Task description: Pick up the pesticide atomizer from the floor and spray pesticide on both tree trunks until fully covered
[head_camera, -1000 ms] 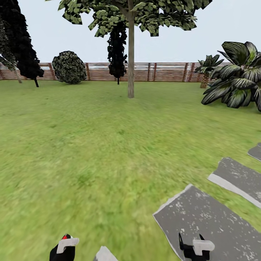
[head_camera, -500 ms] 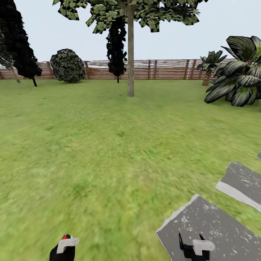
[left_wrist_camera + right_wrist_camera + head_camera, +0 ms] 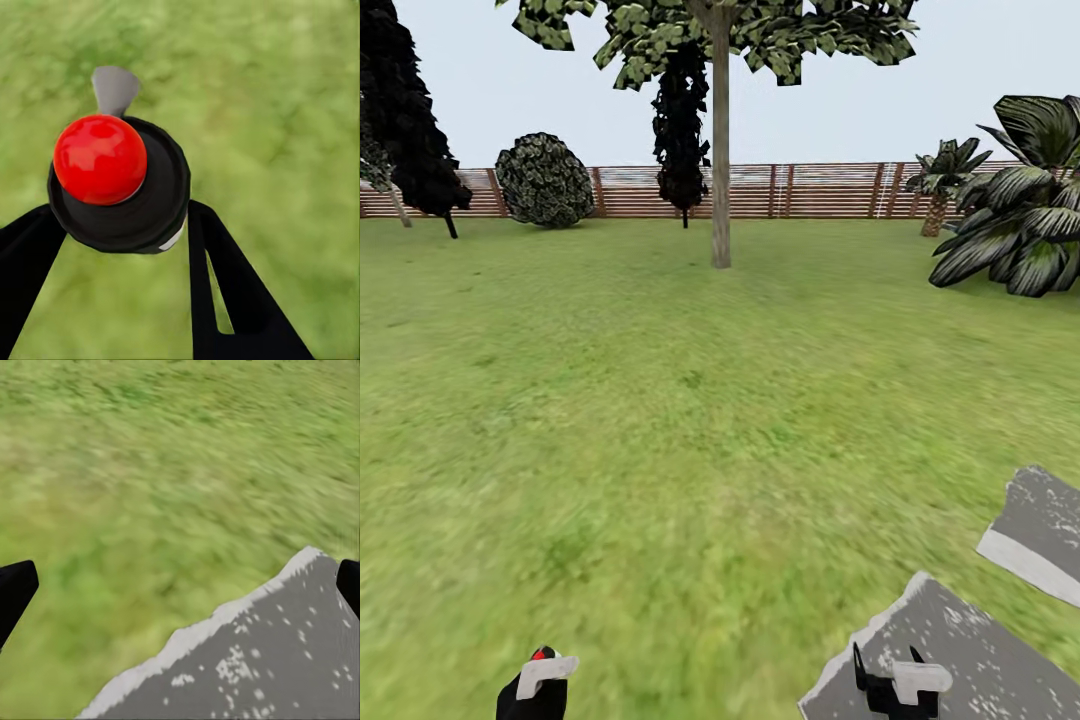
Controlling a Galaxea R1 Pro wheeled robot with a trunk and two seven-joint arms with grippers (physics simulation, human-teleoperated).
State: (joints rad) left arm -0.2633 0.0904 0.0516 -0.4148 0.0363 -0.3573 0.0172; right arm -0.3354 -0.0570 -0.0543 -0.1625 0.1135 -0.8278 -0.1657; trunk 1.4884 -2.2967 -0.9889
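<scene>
One tall tree stands straight ahead across the lawn, its beige-grey trunk (image 3: 720, 180) under a mottled green crown (image 3: 760, 30). My left gripper (image 3: 535, 688) sits at the lower edge of the head view, shut on the pesticide atomizer (image 3: 540, 656). In the left wrist view the atomizer (image 3: 120, 187) is a black body with a red round cap and a grey nozzle, held between the black fingers (image 3: 225, 292) of the left gripper (image 3: 120, 247). My right gripper (image 3: 886, 662) is open and empty above a slab, its fingers spread wide at the sides of the right wrist view (image 3: 180, 592).
Grey paving slabs (image 3: 960, 660) (image 3: 1040, 530) lie at the lower right, one also under the right wrist (image 3: 262, 660). A brown slat fence (image 3: 810, 190) closes the far side. A round bush (image 3: 545, 180), dark conifers (image 3: 410, 120) (image 3: 682, 130) and broad-leaved plants (image 3: 1020, 230) stand along it. Open grass lies ahead.
The whole view has shifted with the robot: the slabs have slid right and down in the picture. Both grippers keep their places and states.
</scene>
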